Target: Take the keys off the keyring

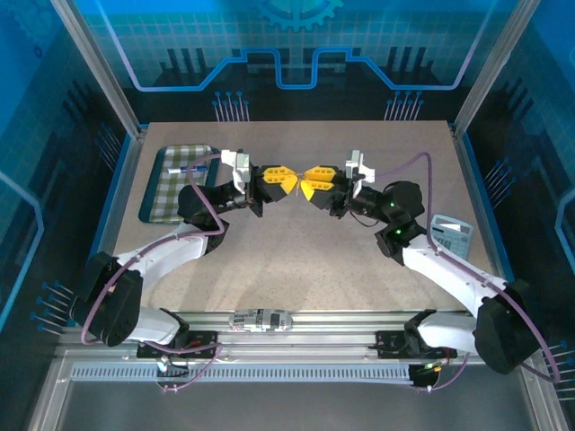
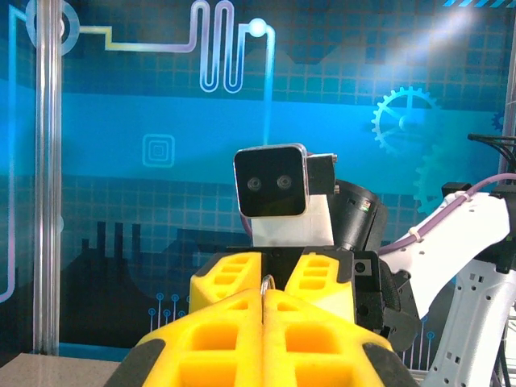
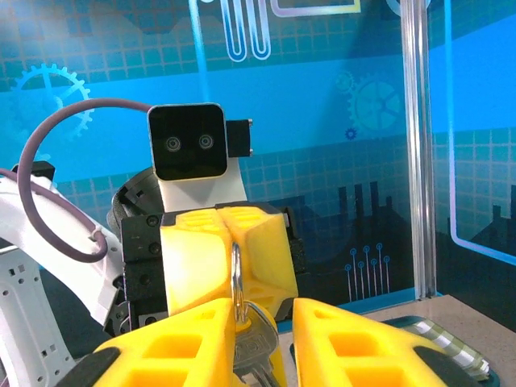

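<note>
Desk lies below the work | left fingers clamped on keyring, mid-air | right fingers apart, straddling its hanging key | risk: my off-centre close swings key away, twists keyring loose

The left gripper and the right gripper meet tip to tip above the middle of the table, and their arms bar the way across from either side. In front of them the bare tabletop lies open down to the near rail. A tray with a checked cloth takes the left rear corner. A calculator lies by the right edge, just beside the right arm. The strip behind the grippers is free.
</note>
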